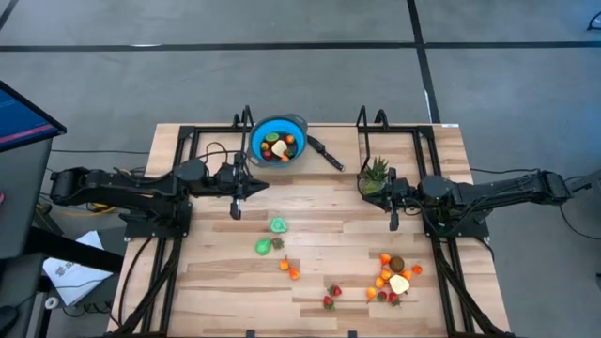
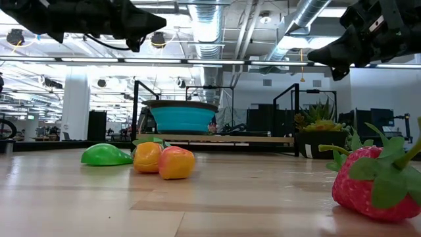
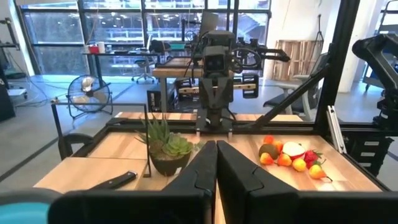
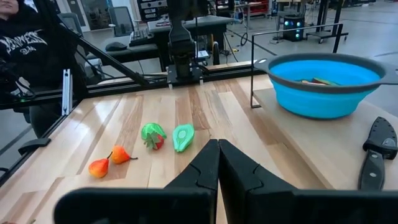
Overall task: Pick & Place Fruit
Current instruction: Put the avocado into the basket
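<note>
Beyond table (image 4: 205,112), person (image 4: 28,43), perhaps seated, only right-wrist view shows.

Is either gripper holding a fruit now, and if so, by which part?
Nothing is held. The left gripper and the right gripper are both shut with nothing between the fingers, raised above the table.

The table (image 1: 319,246) is pale, smooth wood planks. The fruit (image 2: 163,160) looks like glossy plastic (so does the blue bowl (image 4: 324,84)). The black frame (image 1: 183,141) appears matt metal.
</note>
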Motion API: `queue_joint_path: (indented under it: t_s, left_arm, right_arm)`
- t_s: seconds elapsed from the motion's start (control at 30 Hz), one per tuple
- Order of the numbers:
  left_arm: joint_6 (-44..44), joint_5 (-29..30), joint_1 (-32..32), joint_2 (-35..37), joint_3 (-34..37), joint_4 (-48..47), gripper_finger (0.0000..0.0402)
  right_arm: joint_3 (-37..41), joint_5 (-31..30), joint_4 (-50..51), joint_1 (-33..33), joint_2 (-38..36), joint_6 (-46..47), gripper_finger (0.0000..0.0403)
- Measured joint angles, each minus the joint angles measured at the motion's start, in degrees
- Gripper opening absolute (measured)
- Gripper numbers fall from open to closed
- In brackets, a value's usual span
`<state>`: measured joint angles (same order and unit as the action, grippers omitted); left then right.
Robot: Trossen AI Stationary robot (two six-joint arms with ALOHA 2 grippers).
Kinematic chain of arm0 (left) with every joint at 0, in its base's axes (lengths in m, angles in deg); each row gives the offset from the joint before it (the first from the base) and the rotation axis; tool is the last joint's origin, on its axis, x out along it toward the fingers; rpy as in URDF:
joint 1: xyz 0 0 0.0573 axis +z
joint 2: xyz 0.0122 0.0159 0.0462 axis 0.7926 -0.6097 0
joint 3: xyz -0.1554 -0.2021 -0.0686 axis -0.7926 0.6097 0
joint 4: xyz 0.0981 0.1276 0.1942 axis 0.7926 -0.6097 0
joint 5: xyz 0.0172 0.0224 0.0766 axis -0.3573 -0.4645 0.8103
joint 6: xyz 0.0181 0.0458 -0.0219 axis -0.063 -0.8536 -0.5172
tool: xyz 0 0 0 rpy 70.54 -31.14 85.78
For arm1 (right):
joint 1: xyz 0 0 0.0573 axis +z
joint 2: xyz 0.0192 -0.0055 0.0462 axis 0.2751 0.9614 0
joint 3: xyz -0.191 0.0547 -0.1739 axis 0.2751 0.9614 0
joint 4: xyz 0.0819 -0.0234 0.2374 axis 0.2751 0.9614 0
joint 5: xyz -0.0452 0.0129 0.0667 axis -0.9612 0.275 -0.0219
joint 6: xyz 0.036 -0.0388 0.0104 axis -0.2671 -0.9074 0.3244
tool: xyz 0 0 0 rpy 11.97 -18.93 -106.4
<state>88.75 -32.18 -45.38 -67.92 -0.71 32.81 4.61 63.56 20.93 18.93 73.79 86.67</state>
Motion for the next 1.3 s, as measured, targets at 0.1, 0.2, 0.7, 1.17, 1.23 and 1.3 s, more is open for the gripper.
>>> queue_joint_path:
  t_s: [0.1,0.2,0.7,1.17,1.23,1.3]
  left_arm:
    - [0.01,0.00,0.00,0.00,0.00,0.06,0.0001]
    - [0.01,-0.03,0.01,0.00,0.00,0.05,0.0001]
    - [-3.48,1.36,0.09,-0.02,0.00,0.15,0.0023]
    - [-3.48,1.58,0.09,-0.07,0.00,0.05,0.0182]
    - [-3.48,1.57,0.09,-0.07,0.00,0.05,0.0202]
    - [-3.48,1.57,0.09,-0.07,0.00,0.06,0.0221]
  right_arm:
    - [0.00,0.00,0.02,0.00,0.00,0.93,0.0001]
    - [0.00,0.00,0.03,0.00,0.00,1.73,0.0001]
    - [0.00,0.00,0.04,0.00,0.00,1.29,0.0001]
    - [0.00,0.00,0.04,0.00,0.00,1.14,0.0001]
    - [0.00,0.00,0.04,0.00,0.00,1.14,0.0001]
    - [0.00,0.00,0.04,0.00,0.00,1.14,0.0001]
